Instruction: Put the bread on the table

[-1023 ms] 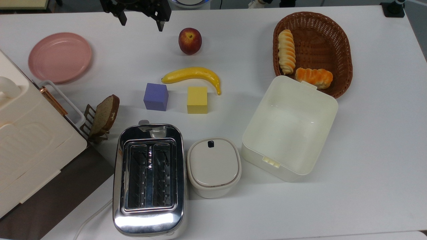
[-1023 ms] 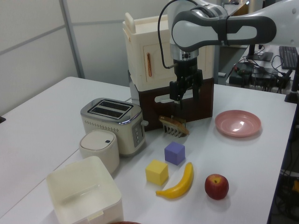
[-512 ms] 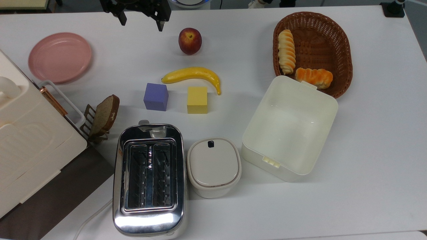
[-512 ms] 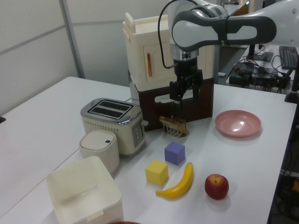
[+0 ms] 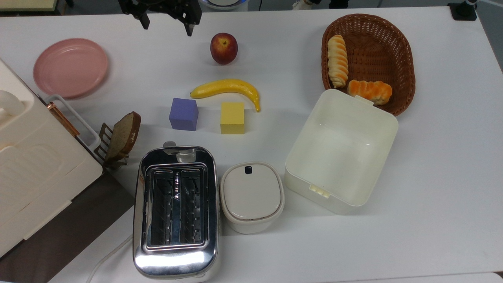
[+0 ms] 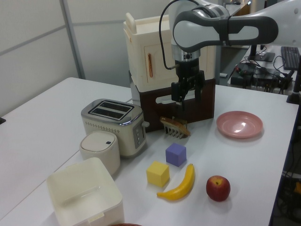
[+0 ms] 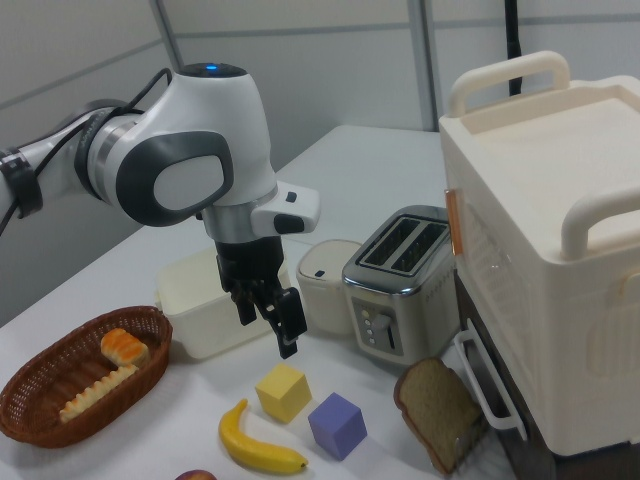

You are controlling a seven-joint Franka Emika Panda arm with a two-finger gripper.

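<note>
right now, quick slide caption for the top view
Open gripper at the table edge, far from the bread lying in the wicker basket.

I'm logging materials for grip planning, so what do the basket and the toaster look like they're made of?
The basket looks like woven wicker or rattan, brown and matte, going by its visible weave. The toaster appears to be polished metal, probably steel, since its shiny shell mirrors the light.

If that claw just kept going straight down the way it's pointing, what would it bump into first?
Probably bare table. The open gripper points down over white surface between the pink plate and the apple. In the right view it seems to hang near the yellow cube, but depth there is unclear.
</note>
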